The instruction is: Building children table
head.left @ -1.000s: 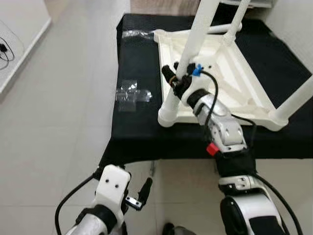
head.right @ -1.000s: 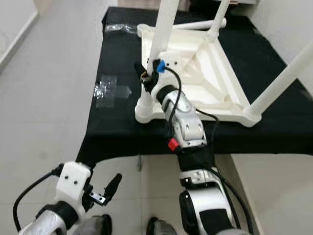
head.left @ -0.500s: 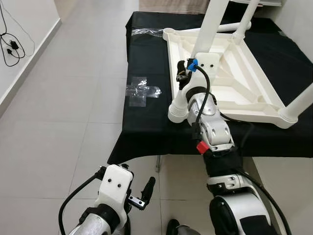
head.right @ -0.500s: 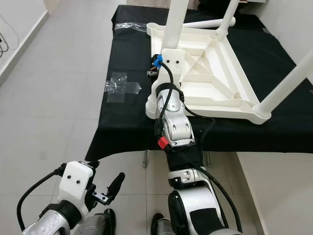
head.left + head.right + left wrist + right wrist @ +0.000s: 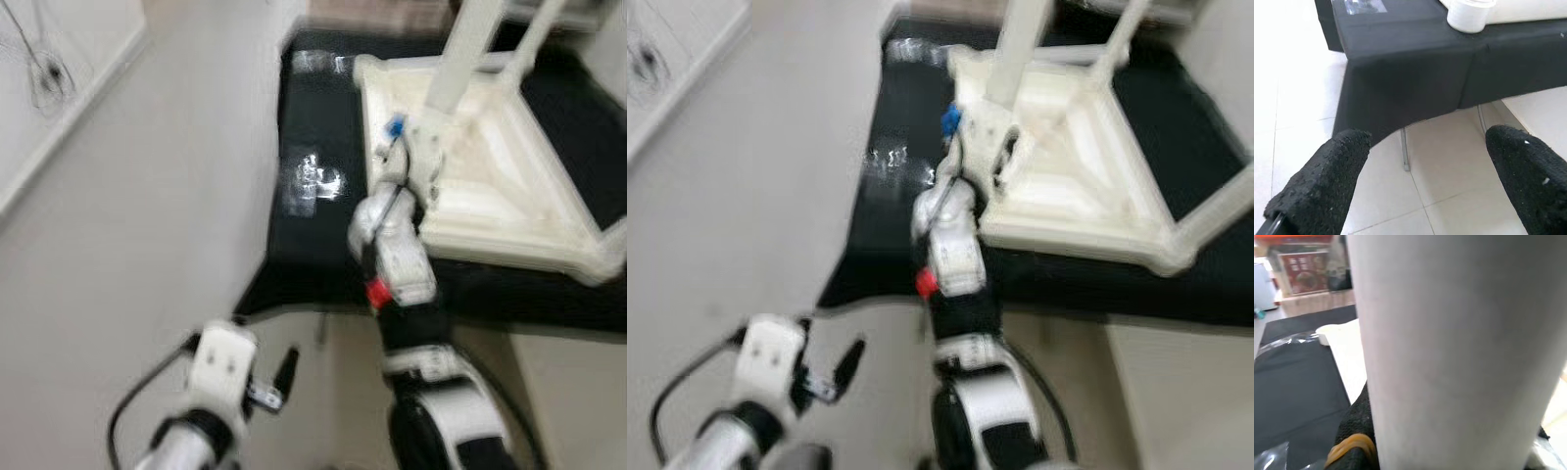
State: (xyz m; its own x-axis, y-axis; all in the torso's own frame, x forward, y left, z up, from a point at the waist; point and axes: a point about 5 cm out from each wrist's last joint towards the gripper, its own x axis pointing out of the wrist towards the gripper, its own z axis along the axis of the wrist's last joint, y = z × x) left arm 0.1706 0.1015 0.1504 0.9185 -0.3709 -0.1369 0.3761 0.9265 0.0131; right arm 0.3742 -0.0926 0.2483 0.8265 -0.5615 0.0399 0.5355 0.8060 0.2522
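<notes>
While both head views are smeared with blur, I can make out my left gripper [image 5: 284, 370] hanging low at my side over the pale tiled floor [image 5: 127, 245], idle. Through its wrist camera the two black fingers [image 5: 1327, 181] stand wide apart with nothing between them, and past them I see the front edge of the black-draped bench [image 5: 1415, 73] with a white corner socket [image 5: 1469, 14] of the table resting on top.

Further out, my right arm [image 5: 397, 259] reaches forward over the near edge of the black cloth [image 5: 882, 235]. My right gripper [image 5: 1354, 440] is up against a white table leg [image 5: 460, 59]; in its wrist camera the leg sits right in front of the lens, with a black finger [image 5: 1354, 431] pressed against its side and a yellow band just beside that finger. I cannot tell from these pictures whether the jaws are clamped on the leg or merely resting by it.

Beyond that, the white children's table [image 5: 1078, 186] lies upside down on the black cloth, its ribbed underside facing up and legs rising from its corners. Crossed strips of clear tape are stuck on the cloth to the left of the table, and another strip is stuck near the far corner.
</notes>
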